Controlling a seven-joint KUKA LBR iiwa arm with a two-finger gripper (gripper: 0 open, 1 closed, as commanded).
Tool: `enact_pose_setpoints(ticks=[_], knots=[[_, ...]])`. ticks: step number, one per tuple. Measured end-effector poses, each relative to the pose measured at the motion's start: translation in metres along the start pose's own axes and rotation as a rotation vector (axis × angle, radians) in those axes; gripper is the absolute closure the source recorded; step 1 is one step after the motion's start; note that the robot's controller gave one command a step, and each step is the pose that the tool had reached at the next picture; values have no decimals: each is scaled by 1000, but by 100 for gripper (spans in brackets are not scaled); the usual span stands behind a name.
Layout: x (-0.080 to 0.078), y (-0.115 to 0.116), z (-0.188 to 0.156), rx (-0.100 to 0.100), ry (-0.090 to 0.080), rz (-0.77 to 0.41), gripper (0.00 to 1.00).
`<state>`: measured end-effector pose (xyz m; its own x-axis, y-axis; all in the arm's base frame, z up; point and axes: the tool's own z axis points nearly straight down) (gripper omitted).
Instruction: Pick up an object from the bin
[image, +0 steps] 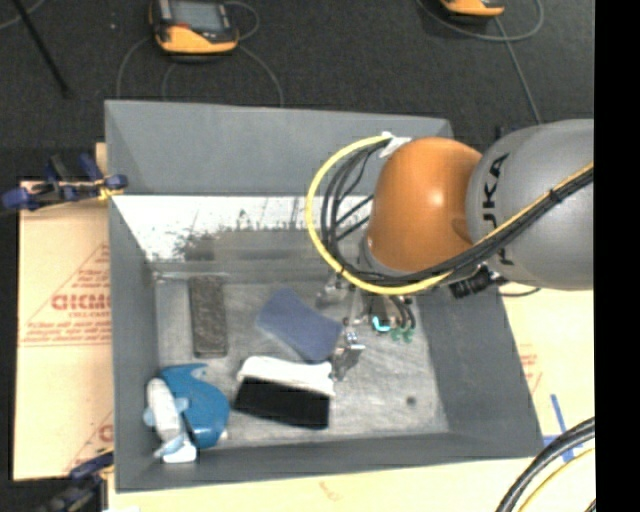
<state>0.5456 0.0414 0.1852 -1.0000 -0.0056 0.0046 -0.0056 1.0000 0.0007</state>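
Jaws, mine, below the orange wrist cover (425, 205): set at the right corner of the slate-blue flat rectangular pad (293, 322), low in the grey metal bin (470, 400). I cannot tell whether they are wide or narrow. Just below the pad lies a white-and-black oblong block (283, 395), and left of the pad a rough grey flat bar (208, 315). Below-left, well apart, is a blue-and-white plastic piece (190, 410). The pad is the likely pick. I should straddle its right edge, clear of the block, before closing.
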Motion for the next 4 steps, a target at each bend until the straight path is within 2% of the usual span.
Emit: enact_pose_setpoints(ticks=[1, 2, 3, 4], knots=[[-2, 0, -4, -1, -8, 1, 0], [-24, -7, 41, 1, -15, -60, 0], [-25, 6, 100, 5, -14, -105, 0], [-31, 5, 95, 5, -43, -104, 0]])
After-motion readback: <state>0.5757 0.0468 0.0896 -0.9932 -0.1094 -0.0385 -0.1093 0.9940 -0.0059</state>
